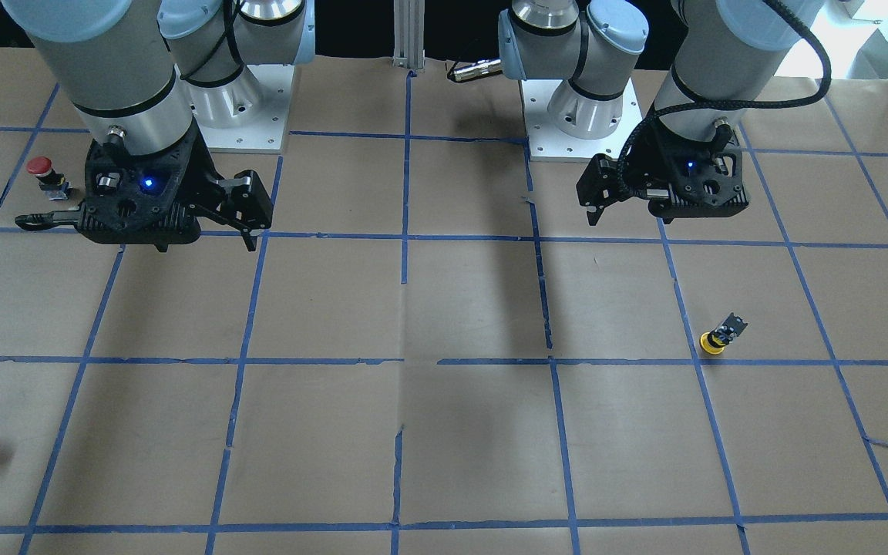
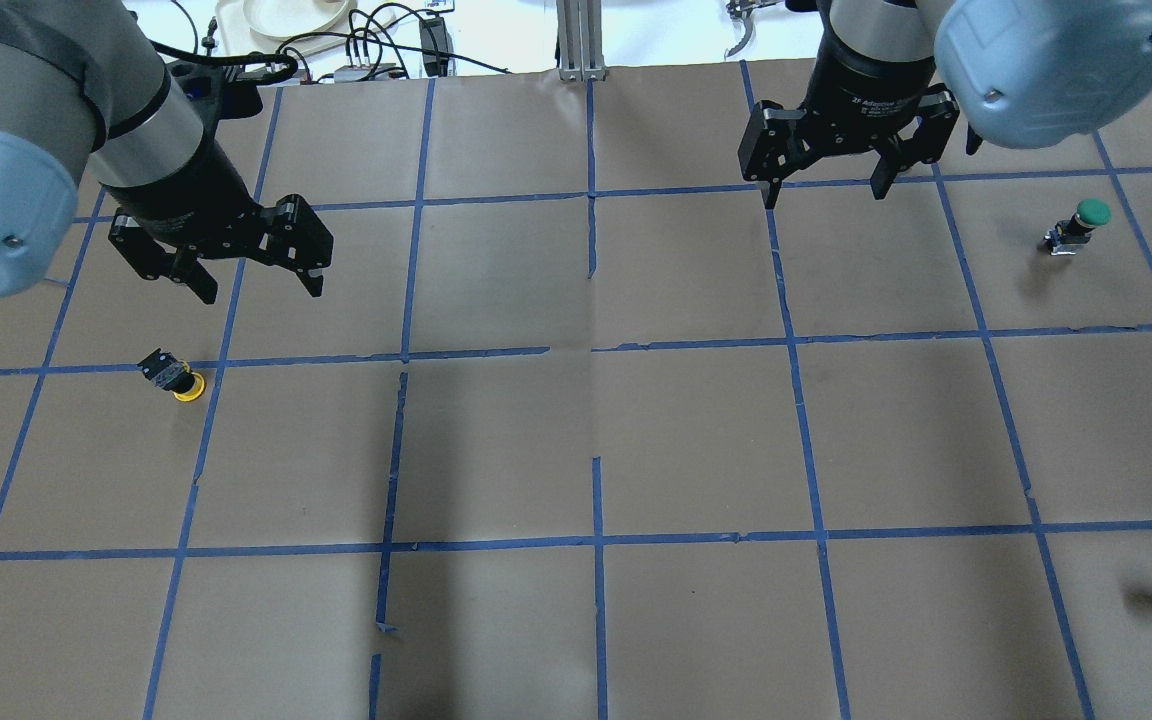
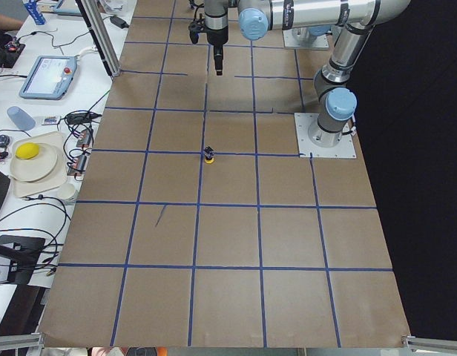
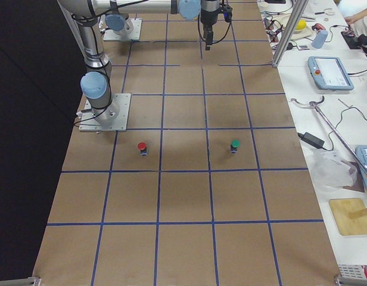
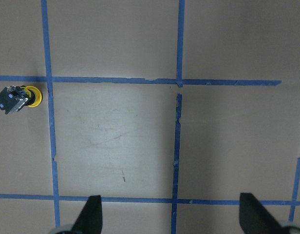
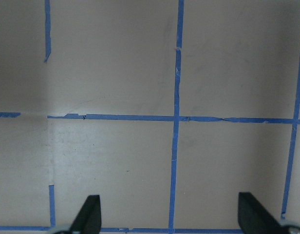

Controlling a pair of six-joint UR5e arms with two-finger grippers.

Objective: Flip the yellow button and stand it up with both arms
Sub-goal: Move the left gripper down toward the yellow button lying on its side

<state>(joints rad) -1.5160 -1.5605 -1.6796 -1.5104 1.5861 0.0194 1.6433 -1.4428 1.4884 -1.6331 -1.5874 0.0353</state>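
Yellow button (image 2: 176, 378) is seen tipped over on the tabletop (image 2: 596, 450), near the left jaws. Left and right jaws are held wide open, empty, seemingly readied for grasping.

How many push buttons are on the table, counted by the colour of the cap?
yellow button: 1
red button: 1
green button: 1
Total: 3

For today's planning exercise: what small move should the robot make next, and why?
Probably shift the left gripper over the yellow button: its jaws stand open and empty, the button lies untouched nearby, seemingly cap-down, and the right gripper hangs far off.
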